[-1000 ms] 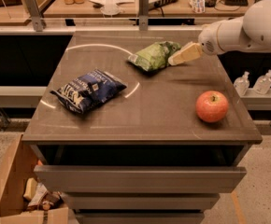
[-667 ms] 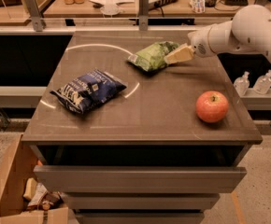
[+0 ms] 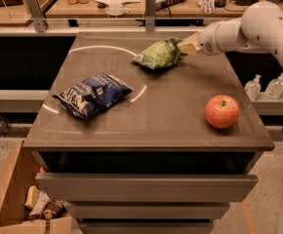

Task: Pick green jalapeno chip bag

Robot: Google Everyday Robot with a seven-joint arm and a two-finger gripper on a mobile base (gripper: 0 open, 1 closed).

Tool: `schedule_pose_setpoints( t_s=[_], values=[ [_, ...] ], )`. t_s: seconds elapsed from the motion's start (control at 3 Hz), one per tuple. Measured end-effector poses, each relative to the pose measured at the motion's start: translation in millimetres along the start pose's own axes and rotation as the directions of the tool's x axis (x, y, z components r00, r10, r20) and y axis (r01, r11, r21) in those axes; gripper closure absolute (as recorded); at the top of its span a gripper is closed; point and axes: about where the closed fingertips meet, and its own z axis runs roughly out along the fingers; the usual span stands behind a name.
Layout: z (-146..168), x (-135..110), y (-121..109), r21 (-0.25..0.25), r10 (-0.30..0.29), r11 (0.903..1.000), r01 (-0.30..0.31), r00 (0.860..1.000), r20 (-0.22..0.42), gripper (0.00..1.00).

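Likely light, puffy, crushable: green chip bag (image 3: 157, 55) near table (image 3: 180, 111) far edge. Pinch flat end seam; gripper (image 3: 188, 47) at bag's right end, grip state unclear.

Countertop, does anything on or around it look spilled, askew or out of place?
Nothing spilled. The green jalapeno chip bag, blue chip bag and apple lie apart and intact, with the tool at the green bag's right end. The one oddity: the top drawer below the countertop stands pulled out.
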Motion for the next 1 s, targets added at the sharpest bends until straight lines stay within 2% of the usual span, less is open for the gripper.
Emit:
schedule_pose_setpoints(
  t_s=[0.33,0.67,1.0],
  values=[
    [-19,-16,-10,0.032,0.016,0.9993,-0.018,0.997,0.069,0.99],
    [-48,-41,-21,0.068,0.039,0.9963,-0.053,0.981,0.190,1.00],
    [-79,-72,-27,0.091,0.048,0.9926,-0.081,0.946,0.321,1.00]
  ],
)
